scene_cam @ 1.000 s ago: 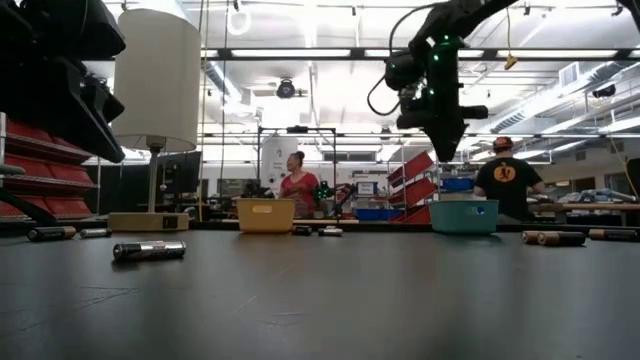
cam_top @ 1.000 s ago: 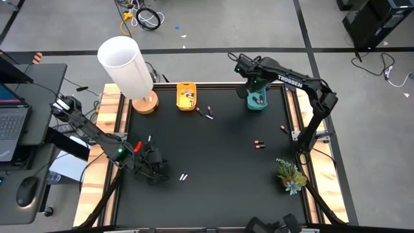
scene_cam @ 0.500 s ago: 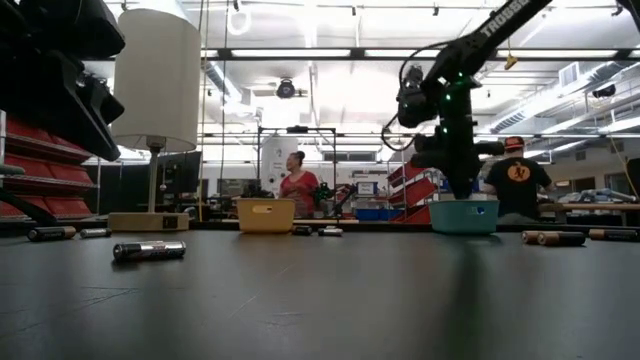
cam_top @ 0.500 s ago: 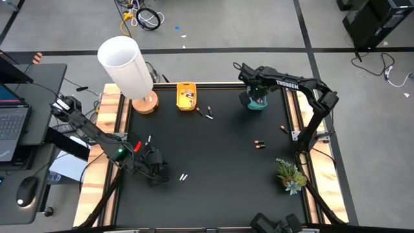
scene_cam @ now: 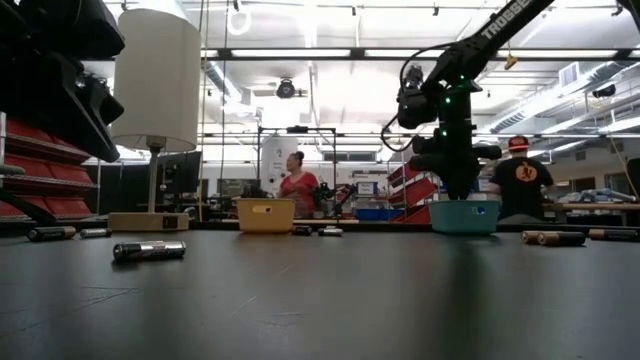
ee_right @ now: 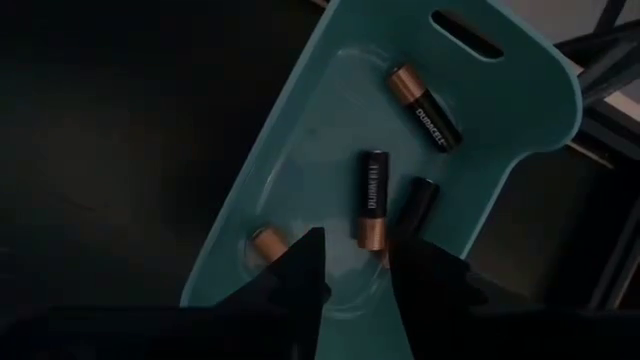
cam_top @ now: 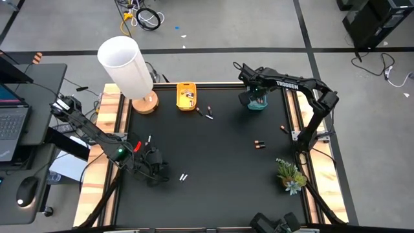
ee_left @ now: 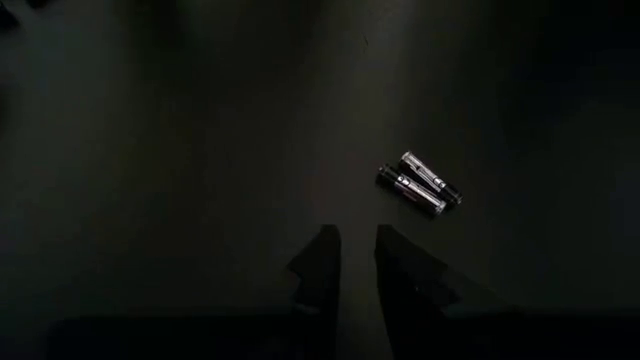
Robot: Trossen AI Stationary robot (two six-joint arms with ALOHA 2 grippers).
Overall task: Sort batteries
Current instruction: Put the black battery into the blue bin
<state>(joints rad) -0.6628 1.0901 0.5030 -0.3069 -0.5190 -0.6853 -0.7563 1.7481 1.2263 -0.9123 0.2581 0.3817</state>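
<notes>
1. High view: a black counter (cam_top: 213, 149) with pale wooden side rails stands on a grey floor, and a desk with a laptop (cam_top: 11, 123) sits off its left side.
2. At the far edge stand a white-shaded lamp (cam_top: 126, 68), a yellow bin (cam_top: 186, 96) holding batteries, and a teal bin (cam_top: 257, 102); a small potted plant (cam_top: 290, 175) sits near the right front corner.
3. Loose batteries lie scattered: a pair just beside the yellow bin (cam_top: 206, 112), a dark pair right of centre (cam_top: 259, 145), one near the right rail (cam_top: 283, 129), a whitish pair near the front left (cam_top: 184, 177).
4. Low view: the room behind is a workshop with ceiling strip lights and red shelving; a person in red (scene_cam: 298, 187) stands behind the yellow bin, and a person in a dark shirt and cap (scene_cam: 521, 180) stands at right, back turned.
5. Right claw (ee_right: 358, 262) hangs directly over the teal bin, fingers parted by a moderate gap with nothing between them.
6. Right wrist view: four dark copper-ended batteries (ee_right: 374, 195) lie on the bin's floor, two of them partly hidden by the fingers.
7. Left claw (ee_left: 352, 262) hovers low over the front left of the counter, fingers narrowly apart and empty, near the silver-and-dark pair of batteries (ee_left: 418, 183) on the bare surface.
</notes>
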